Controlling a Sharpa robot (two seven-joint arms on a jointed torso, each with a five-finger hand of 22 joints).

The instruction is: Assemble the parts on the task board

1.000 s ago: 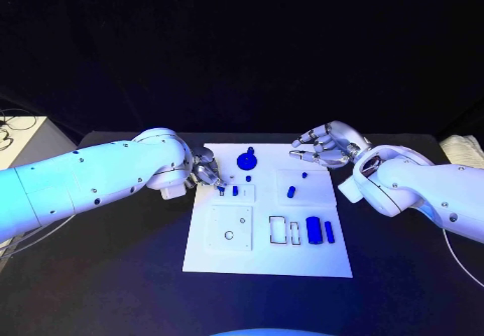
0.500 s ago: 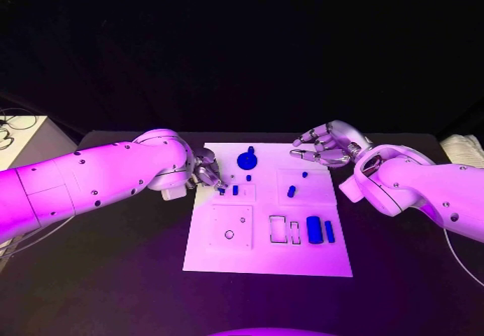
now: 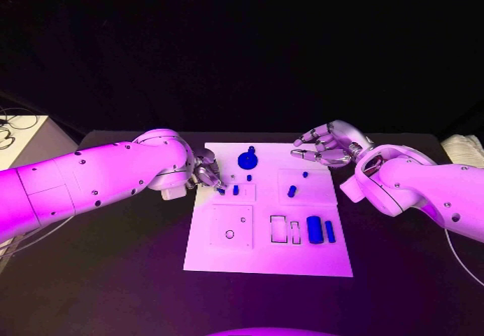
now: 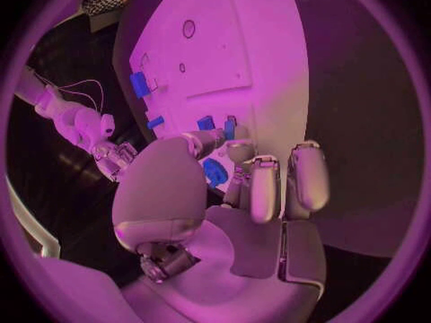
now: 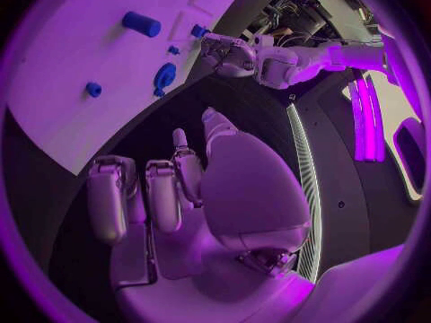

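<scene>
The white task board [image 3: 267, 245] lies mid-table. My left hand [image 3: 209, 174] hangs over the board's left edge, thumb and fingers curled in, pinching a small blue part [image 3: 222, 190] just above the board; the same part [image 4: 214, 172] shows between its fingers in the left wrist view. A blue peg [image 3: 235, 190] stands right beside it. A round blue knob [image 3: 247, 161] sits near the far edge. My right hand [image 3: 324, 145] hovers over the board's far right corner, fingers spread and holding nothing [image 5: 179, 186].
More blue parts are on the board: a short one [image 3: 292, 190], a cylinder [image 3: 314, 229] and a bar [image 3: 330, 231] beside empty rectangular slots [image 3: 276, 229]. A square plate with a hole [image 3: 231, 227] is at the near left. Black table [image 3: 131, 266] surrounds the board.
</scene>
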